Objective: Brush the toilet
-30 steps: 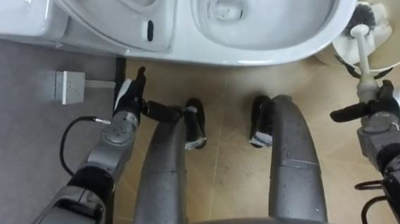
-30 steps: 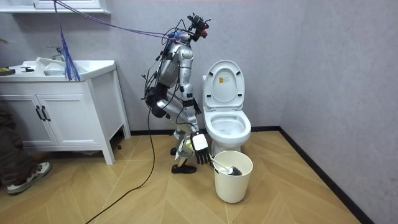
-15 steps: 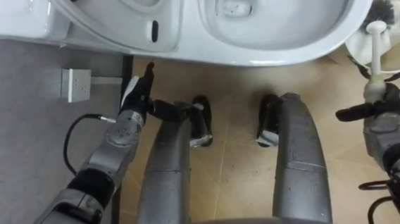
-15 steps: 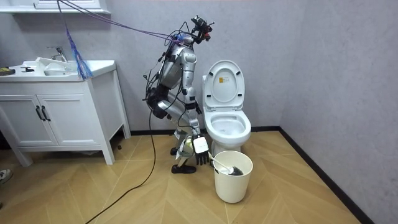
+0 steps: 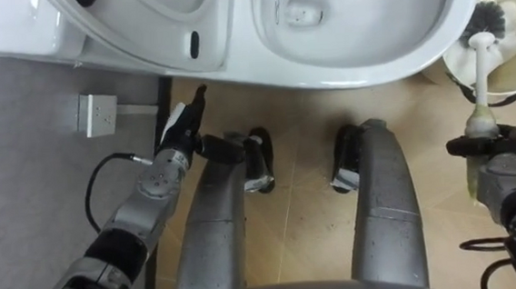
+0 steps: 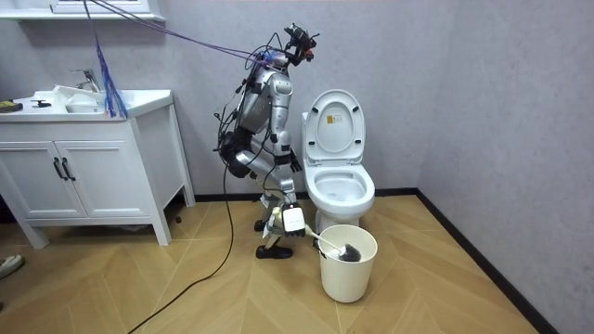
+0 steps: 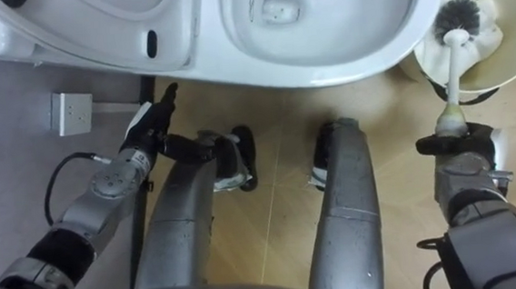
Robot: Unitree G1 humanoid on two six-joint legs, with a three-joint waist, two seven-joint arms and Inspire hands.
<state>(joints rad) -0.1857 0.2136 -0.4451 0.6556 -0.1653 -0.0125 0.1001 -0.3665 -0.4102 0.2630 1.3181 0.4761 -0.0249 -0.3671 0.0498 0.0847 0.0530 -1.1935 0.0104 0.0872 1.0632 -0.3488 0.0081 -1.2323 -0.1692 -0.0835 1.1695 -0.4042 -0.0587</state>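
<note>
Closed on the brush over the last second: right hand [image 7: 463,148], fingers curled round the handle end of the toilet brush [image 7: 450,58], bristles down inside the bucket. Left hand [image 5: 180,136] idle well left of it, fingers straight. Likely trouble: catching the rim on lifting and tipping the bucket.

Count at the toilet corner.
- White ceramic toilet [image 5: 371,64]: one, with one raised lid [image 6: 332,121].
- White-handled toilet brush with dark bristles [image 5: 478,79]: one.
- Round cream plastic bucket [image 6: 348,274]: one.
- White wooden vanity cabinet [image 6: 102,190]: one, with two doors and two dark door handles [image 6: 61,169].
- White square wall socket plate [image 5: 93,114]: one.
- Robot hands: two, left hand [image 5: 182,131] and right hand [image 5: 499,146].
- Person's light shoe [image 6: 7,266]: one, at the room view's left edge.
</note>
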